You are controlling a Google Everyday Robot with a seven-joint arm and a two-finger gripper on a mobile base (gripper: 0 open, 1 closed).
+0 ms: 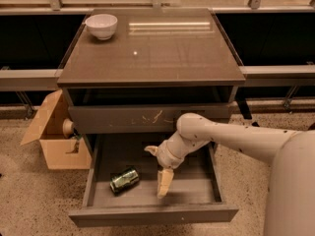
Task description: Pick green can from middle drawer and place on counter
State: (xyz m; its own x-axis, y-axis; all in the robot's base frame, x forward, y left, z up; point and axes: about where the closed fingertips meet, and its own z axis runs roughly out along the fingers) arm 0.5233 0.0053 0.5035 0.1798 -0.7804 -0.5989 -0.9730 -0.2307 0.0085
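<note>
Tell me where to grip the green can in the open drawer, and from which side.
Grip the green can mid-body, across its curved sides, coming from above: it lies on its side on the middle drawer floor. The gripper hangs open just right of it.
</note>
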